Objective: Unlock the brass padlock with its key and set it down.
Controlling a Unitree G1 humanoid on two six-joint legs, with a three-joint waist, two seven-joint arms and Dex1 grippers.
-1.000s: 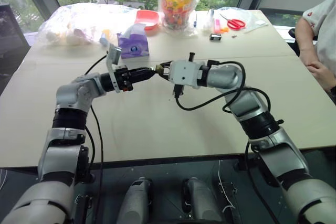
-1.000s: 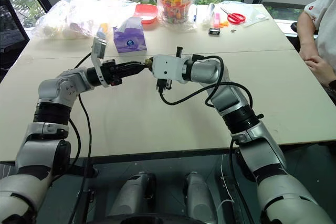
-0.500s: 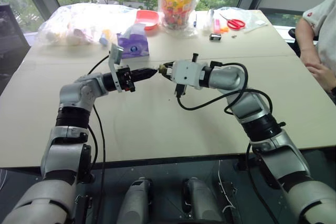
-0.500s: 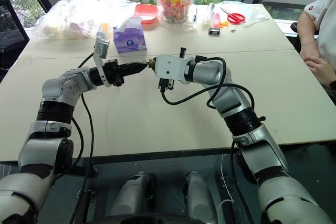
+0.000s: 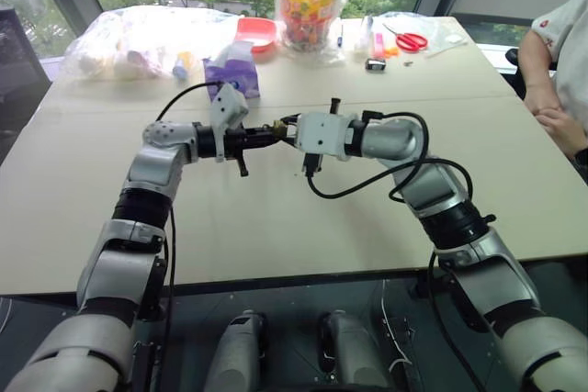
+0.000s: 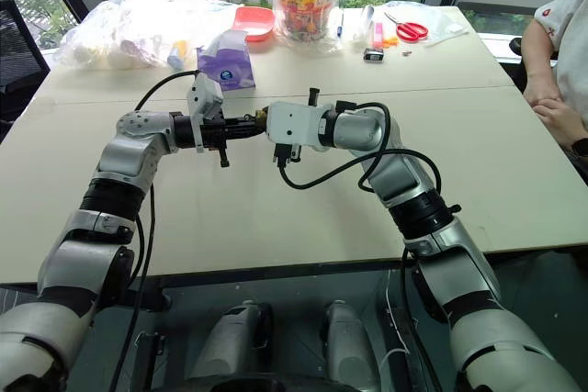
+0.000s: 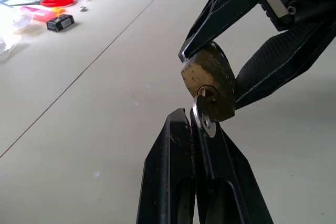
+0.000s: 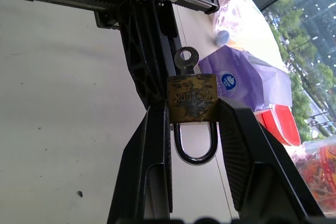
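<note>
The left wrist has been rolled since a second ago: its camera block, then standing up over the forearm, is now tipped toward the far side, and the elbow has been drawn in. The key (image 7: 203,115) is seated in the keyhole of the padlock (image 8: 192,99), but the roll is not a turn of the key — its bow lies flat in line with the lock's body. In the right wrist view the shackle is still seen down in the body, both legs in; release cannot be confirmed yet, and a turn or a pull on the shackle may be needed before the lock can be set down.

The padlock is held in mid-air over the table (image 5: 276,227), clamped by its two sides between the fingers of the right gripper (image 8: 192,124), shackle toward that wrist, keyhole face toward the other arm. The right arm has been kept where it was, forearm reaching in from the right, gripper about level.

The left gripper (image 7: 195,121) is shut beside the key's bow, its fingers pressed together, pointed across at the lock — the two grippers meet tip to tip above the middle of the table.
</note>
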